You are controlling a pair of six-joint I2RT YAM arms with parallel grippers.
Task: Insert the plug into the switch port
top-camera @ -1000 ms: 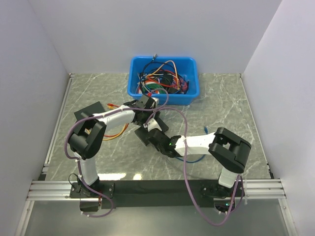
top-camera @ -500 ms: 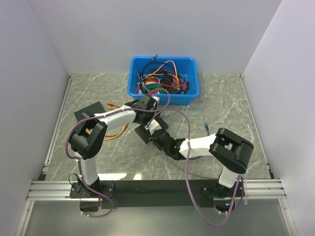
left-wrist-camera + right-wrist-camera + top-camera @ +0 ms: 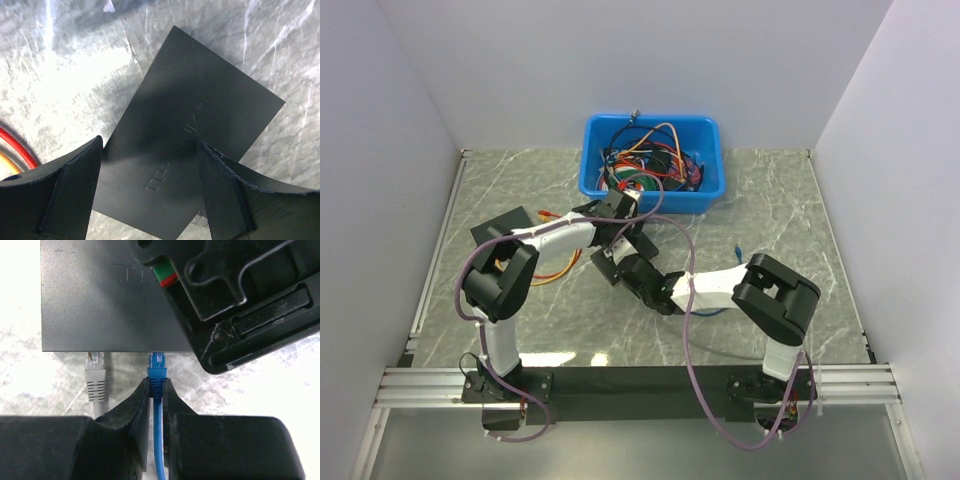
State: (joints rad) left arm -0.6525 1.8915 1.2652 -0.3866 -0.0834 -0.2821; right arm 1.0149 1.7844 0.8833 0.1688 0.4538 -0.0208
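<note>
Right wrist view: right hand (image 3: 156, 390) was pinching the plug (image 3: 158, 361) by its boot (image 3: 157, 375), tip right at the port (image 3: 158, 353), and the left hand (image 3: 149, 150) was spread open over the switch (image 3: 200, 100). Plug looked light and brittle, cable (image 3: 159, 440) floppy, so the boot seemed the spot to hold.

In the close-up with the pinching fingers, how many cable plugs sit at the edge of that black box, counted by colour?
Grey plug: 1
Blue plug, pinched just behind by the right gripper: 1
Total: 2
</note>
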